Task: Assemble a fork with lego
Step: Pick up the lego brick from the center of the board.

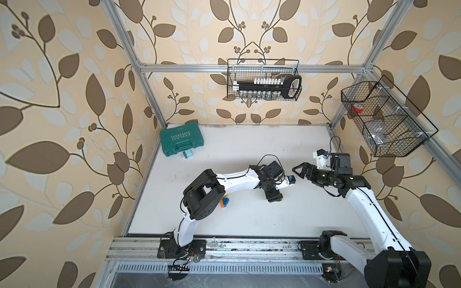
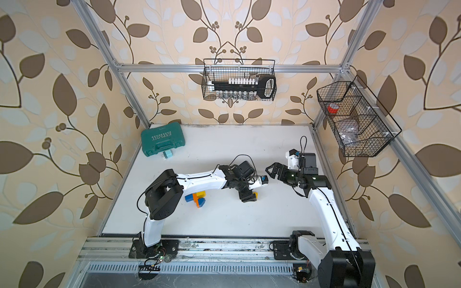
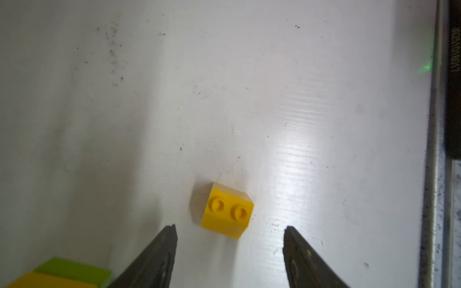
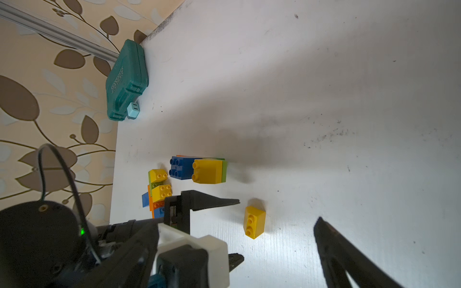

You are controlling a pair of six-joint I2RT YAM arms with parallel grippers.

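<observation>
The left pincer [image 3: 230, 226] stands half open, its tips just short of the yellow brick [image 3: 227, 212] (untouched); the right pincer [image 1: 298, 170] gapes wide.

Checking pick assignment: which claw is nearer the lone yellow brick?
Left. The left claw points at the yellow brick, which lies just past its open tips. The right claw hangs close by, open.

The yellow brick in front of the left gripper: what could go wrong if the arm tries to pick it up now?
The yellow brick sits skewed, just beyond the tips of the open left gripper; closing now may only nudge or spin it away. The right gripper hovers close by, so the two grippers could bump.
</observation>
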